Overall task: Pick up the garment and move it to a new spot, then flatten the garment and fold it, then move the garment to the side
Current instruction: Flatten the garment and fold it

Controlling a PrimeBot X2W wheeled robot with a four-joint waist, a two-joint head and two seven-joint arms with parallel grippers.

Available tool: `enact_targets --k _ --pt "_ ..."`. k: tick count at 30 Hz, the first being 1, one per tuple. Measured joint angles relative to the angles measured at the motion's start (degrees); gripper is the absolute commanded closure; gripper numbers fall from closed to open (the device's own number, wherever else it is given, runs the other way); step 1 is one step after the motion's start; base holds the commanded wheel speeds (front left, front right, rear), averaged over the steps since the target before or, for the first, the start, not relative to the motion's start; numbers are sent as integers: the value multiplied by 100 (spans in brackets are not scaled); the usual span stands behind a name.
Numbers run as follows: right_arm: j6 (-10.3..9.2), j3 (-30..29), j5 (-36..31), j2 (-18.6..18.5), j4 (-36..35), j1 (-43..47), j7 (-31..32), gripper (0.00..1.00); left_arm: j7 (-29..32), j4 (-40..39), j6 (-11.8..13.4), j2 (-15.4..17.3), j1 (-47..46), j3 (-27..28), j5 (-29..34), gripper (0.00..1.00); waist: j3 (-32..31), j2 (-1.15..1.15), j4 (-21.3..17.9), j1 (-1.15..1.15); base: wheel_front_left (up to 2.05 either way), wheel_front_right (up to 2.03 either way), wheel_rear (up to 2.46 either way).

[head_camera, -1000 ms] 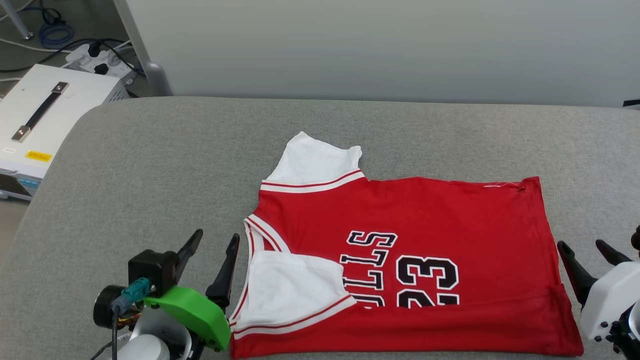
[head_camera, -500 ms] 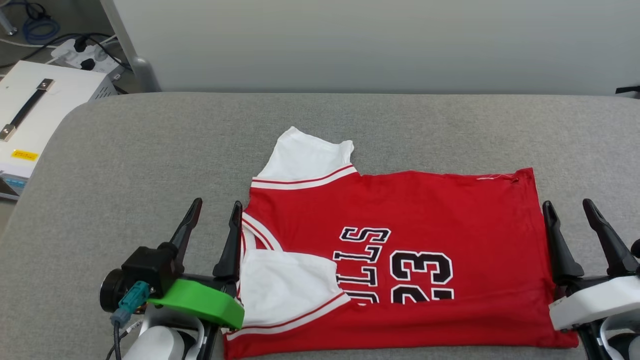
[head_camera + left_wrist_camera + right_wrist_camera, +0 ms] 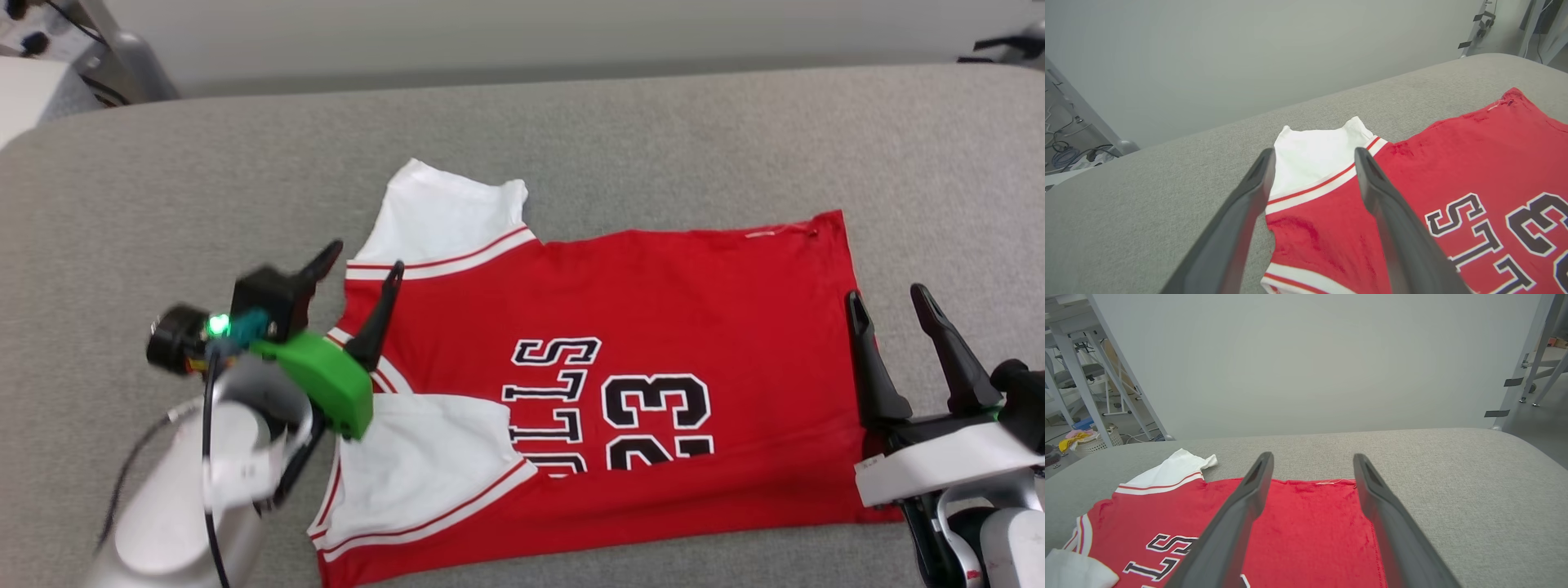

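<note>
Grey padded surface (image 3: 653,122); pale wall (image 3: 1306,355) behind; basket (image 3: 1097,446) on floor.

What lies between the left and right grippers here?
In the head view, the garment fills that stretch, left gripper to right gripper, on the grey cushion.

**Change over the last second, head view.** The left gripper (image 3: 366,256) advanced from beside the folded-in near sleeve of the garment (image 3: 653,310) to its collar end. Its jaws were spread, and one finger (image 3: 377,318) lay over the red shoulder just below the far striped trim. Contact with the cloth could not be judged. The right gripper (image 3: 886,291) advanced along the garment's hem edge. The camera also shifted, which accounts for the garment's apparent displacement.
</note>
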Motion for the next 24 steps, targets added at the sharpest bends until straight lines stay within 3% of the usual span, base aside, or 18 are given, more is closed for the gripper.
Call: enact_targets --k 6,15,20,24 --pt "0 138 -7 52 -25 -253 -96 0 1553 605 -350 323 -1367 -325 -87 0 442 0 -264 0 0 0 0" --pt "0 433 -5 180 60 -612 -307 0 3554 1428 -442 702 -3163 -1009 -947 0 1105 0 -692 0 0 0 0" --pt "0 534 12 216 138 -756 -403 0 4121 1870 -442 869 -3763 -1205 -1259 0 1416 0 -902 1 0 0 0" --pt "0 637 20 233 227 -857 -460 0 4209 2288 -442 939 -4013 -1257 -1402 0 1617 0 -1069 1 0 0 0"
